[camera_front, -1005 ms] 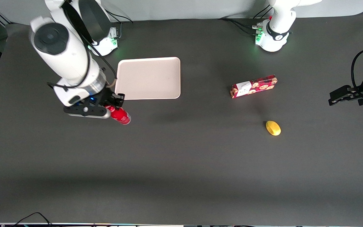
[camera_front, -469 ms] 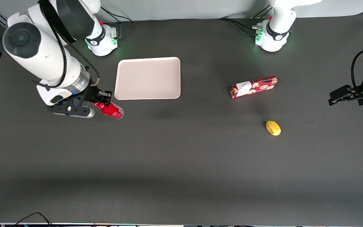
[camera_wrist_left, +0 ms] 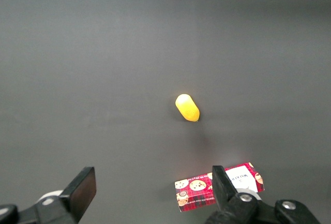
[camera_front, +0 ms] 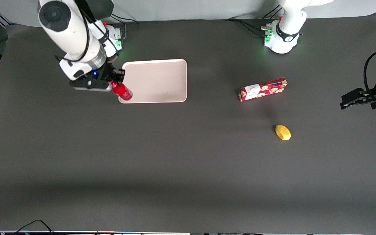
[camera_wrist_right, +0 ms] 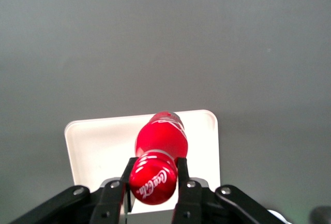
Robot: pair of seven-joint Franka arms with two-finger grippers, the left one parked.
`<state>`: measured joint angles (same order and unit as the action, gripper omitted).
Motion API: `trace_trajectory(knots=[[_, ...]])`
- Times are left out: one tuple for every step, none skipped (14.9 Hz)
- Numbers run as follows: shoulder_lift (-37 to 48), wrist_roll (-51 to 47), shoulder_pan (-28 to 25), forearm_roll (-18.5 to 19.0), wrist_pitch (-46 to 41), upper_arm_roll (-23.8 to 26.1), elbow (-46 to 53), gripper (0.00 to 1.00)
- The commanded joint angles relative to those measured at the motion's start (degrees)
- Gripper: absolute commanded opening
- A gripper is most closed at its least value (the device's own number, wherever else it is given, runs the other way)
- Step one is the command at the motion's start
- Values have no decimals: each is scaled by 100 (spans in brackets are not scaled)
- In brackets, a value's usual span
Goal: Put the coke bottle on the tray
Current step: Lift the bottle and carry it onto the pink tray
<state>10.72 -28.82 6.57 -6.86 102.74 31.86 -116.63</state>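
The gripper (camera_front: pixel 115 80) was clamped on the coke bottle (camera_front: pixel 123 91), its two black fingers (camera_wrist_right: pixel 182 175) pressing the bottle's sides. The bottle hung nearly upright in the air over the corner of the tray (camera_front: pixel 157 78) that lay nearest the front camera at the working arm's end. Toward the parked arm's end of the bench lay a red cookie box (camera_front: pixel 262 89), and nearer the camera than it, a yellow lemon (camera_front: pixel 283 132).

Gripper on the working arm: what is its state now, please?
Gripper: closed on the coke bottle, over the corner of the tray.
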Motion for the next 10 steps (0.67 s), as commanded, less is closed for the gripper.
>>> trace_trajectory(knots=[[1808, 938, 82, -702, 510, -66, -1861, 0], [2019, 1122, 73, -764, 563, -66, -2151, 0], [2204, 1246, 73, -817, 668, -74, -2467, 0], [2371, 1317, 64, -904, 808, -74, -2731, 0], [2417, 1344, 55, -984, 949, -74, -2908, 0], [2426, 1448, 55, -993, 1054, -74, -3031, 0], [2417, 1571, 64, -1002, 1169, -83, -3172, 0], [2417, 1581, 55, -1002, 1335, -74, -3321, 0], [2408, 1581, 55, -1037, 1502, -74, -3436, 0], [2373, 1590, 46, -1176, 1626, -66, -3515, 0]])
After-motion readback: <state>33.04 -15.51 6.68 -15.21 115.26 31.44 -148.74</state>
